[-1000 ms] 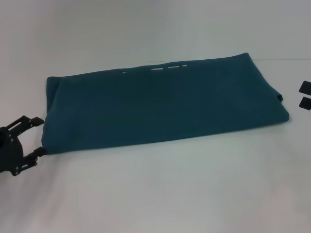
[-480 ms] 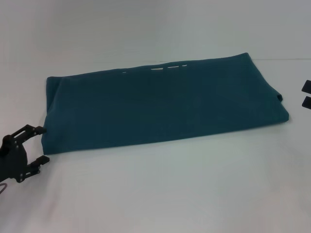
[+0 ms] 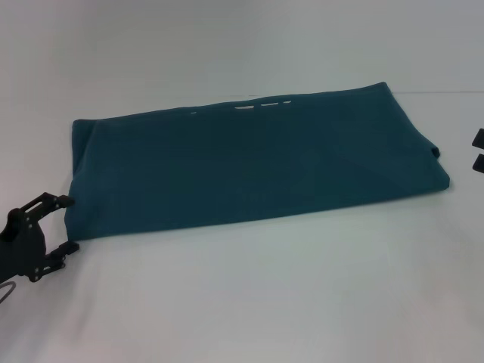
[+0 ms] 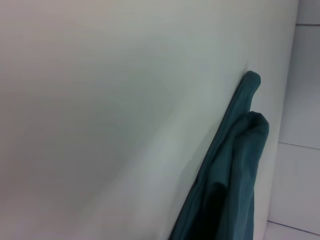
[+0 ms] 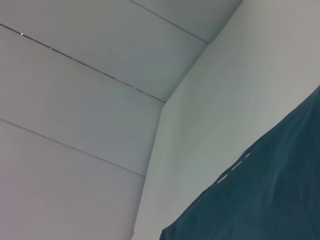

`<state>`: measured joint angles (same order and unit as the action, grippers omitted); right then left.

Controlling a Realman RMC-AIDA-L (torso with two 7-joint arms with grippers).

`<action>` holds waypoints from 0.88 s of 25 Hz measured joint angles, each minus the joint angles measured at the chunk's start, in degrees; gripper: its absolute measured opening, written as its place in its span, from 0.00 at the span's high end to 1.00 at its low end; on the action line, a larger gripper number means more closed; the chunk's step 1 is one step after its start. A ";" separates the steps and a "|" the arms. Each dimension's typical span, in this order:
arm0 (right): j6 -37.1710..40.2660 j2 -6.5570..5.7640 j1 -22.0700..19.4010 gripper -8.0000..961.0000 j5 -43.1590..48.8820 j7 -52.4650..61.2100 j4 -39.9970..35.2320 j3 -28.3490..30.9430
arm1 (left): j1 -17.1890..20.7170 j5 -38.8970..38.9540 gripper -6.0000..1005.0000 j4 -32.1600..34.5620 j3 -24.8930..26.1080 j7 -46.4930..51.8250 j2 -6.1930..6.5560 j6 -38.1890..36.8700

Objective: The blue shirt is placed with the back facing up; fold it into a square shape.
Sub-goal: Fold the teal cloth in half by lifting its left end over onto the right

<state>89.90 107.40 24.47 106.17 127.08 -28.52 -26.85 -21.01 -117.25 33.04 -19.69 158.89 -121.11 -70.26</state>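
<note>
Left pincer (image 3: 66, 224) spread apart, empty, fingertips at left edge of folded blue shirt (image 3: 257, 162) on white surface (image 3: 265, 295). Right pincer (image 3: 479, 150) at right border; spread cannot be told.

Shirt: the blue shirt (image 3: 249, 162) lies flat on the table (image 3: 265, 302), folded into a long band running from left to right across the middle.
Far edge: small bits of lettering (image 3: 261, 104) peek out along the shirt's far edge, right of its middle.
Left pincer: the left pincer (image 3: 66, 224) sits at the near left, fingers spread apart, just beside the shirt's near left corner; whether it touches the cloth cannot be told.
Right pincer: the right pincer (image 3: 478, 150) shows only at the far right edge, right of the shirt's right end and apart from it.
Near side: bare table lies before the shirt.
</note>
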 joint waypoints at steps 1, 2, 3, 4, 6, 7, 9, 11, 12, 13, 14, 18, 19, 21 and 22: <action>-0.02 0.00 -0.07 0.22 0.00 0.00 0.01 0.05 | 0.00 0.00 0.16 0.00 0.00 0.04 0.00 0.03; -0.04 0.00 -0.11 0.22 0.00 0.00 0.01 0.09 | 0.00 0.00 0.16 0.00 0.00 0.10 0.00 0.03; -0.04 0.00 -0.14 0.22 0.00 0.00 0.01 0.14 | 0.00 0.00 0.16 0.00 0.01 0.20 0.00 0.05; -0.04 0.00 -0.17 0.22 0.00 0.00 0.00 0.18 | 0.00 0.00 0.16 0.00 0.00 0.30 0.00 0.09; -0.04 0.00 -0.21 0.22 0.00 0.00 -0.01 0.23 | -0.01 0.00 0.16 -0.01 0.00 0.46 0.00 0.31; -0.04 0.00 -0.22 0.22 0.00 0.00 0.00 0.28 | -0.06 0.00 0.16 -0.06 -0.01 0.50 0.00 0.52; -0.04 0.00 -0.22 0.22 0.00 0.00 0.02 0.33 | -0.20 0.00 0.16 -0.31 -0.05 0.52 0.00 0.88; -0.04 0.00 -0.22 0.22 0.00 0.00 0.04 0.34 | -0.28 0.00 0.16 -0.52 -0.07 0.54 0.00 1.08; -0.04 0.00 -0.21 0.22 0.00 0.00 0.07 0.34 | -0.30 0.00 0.16 -0.56 -0.08 0.54 0.00 1.13; -0.05 0.00 -0.21 0.22 0.00 0.00 0.09 0.34 | -0.30 0.00 0.16 -0.58 -0.08 0.56 0.00 1.18; -0.09 0.00 -0.21 0.22 0.00 0.00 0.11 0.34 | -0.25 0.00 0.16 -0.60 -0.09 0.58 0.00 1.23; -0.24 0.00 -0.21 0.22 -0.04 0.00 0.15 0.34 | -0.08 0.00 0.16 -0.62 -0.09 0.68 0.00 1.30; -0.26 0.00 -0.21 0.22 -0.04 0.00 0.18 0.33 | -0.02 0.00 0.16 -0.62 -0.09 0.69 0.00 1.30; -0.29 0.00 -0.21 0.22 -0.04 0.00 0.25 0.32 | 0.02 0.00 0.16 -0.61 -0.05 0.69 0.00 1.29; -0.30 0.00 -0.21 0.22 -0.03 0.00 0.29 0.31 | 0.09 0.00 0.16 -0.58 0.07 0.70 0.00 1.21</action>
<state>89.60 107.40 24.26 106.13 127.08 -28.24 -26.54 -20.91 -117.24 32.46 -19.61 159.60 -121.11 -69.04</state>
